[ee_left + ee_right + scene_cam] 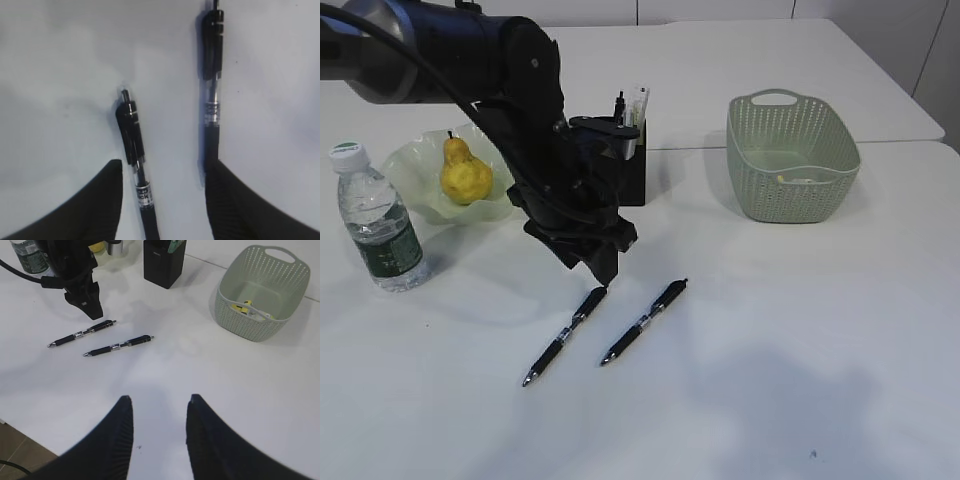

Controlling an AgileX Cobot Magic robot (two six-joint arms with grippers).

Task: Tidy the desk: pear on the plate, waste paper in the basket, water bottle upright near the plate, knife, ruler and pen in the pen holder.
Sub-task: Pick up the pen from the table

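Two black pens lie side by side on the white desk [800, 330]: a left pen [565, 335] [142, 195] and a right pen [643, 322] [212, 75]. My left gripper [600, 270] [164, 167] hangs open just above them, with the left pen between its fingers and untouched. The right pen runs along the inner edge of its right finger. The pear [465, 175] sits on the plate [415, 165]. The water bottle [380, 225] stands upright beside it. Pale slim items stick out of the pen holder [632, 175]; knife and ruler cannot be told apart. My right gripper [159, 400] is open over bare desk.
The basket [790, 190] [250, 320] stands at the right with a crumpled whitish-and-yellow scrap [250, 310] inside. My left arm hides part of the pen holder in the exterior view. The desk's near edge shows at the lower left of the right wrist view.
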